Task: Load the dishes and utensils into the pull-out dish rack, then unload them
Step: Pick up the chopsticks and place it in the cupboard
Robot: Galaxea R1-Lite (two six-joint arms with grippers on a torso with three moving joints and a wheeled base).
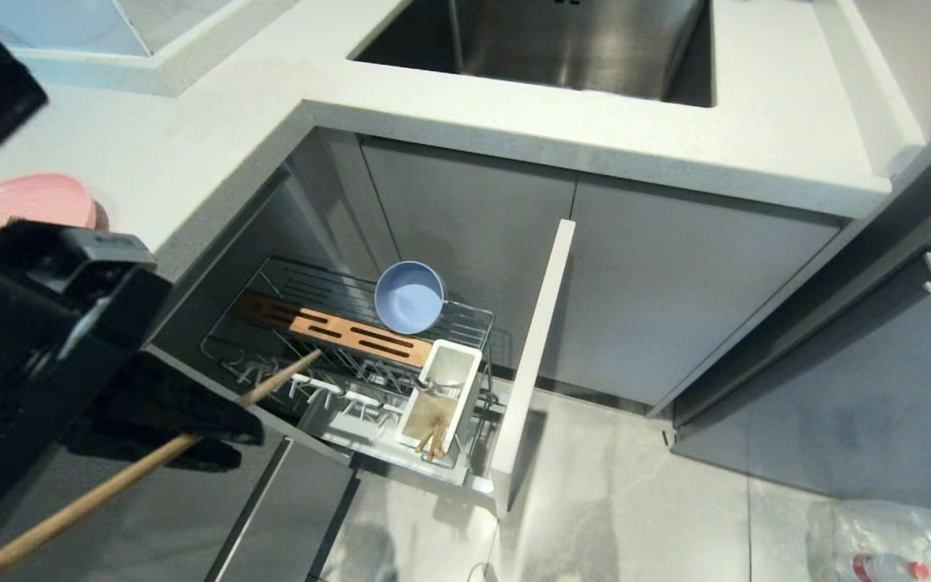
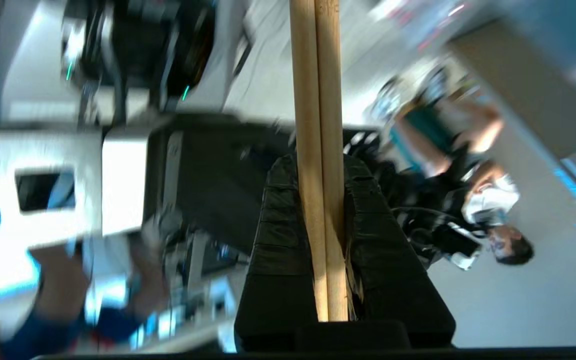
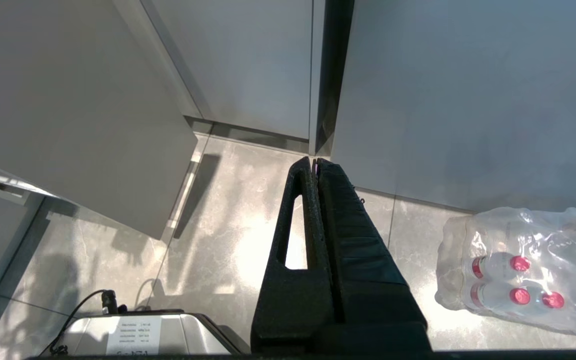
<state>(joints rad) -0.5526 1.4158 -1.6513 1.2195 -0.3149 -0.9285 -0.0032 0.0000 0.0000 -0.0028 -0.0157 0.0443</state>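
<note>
At the left edge of the head view, the left gripper pinches a pair of wooden chopsticks that slant toward the lower left corner. At centre, the pull-out dish rack stands open with the blue-grey bowl on its rear wires, and the pink plate sits on the counter at upper left. The right gripper, fingers pressed together and empty, hangs over the floor near a pack of bottles.

Pink plate on white counter; bowl in pulled-out rack.
</note>
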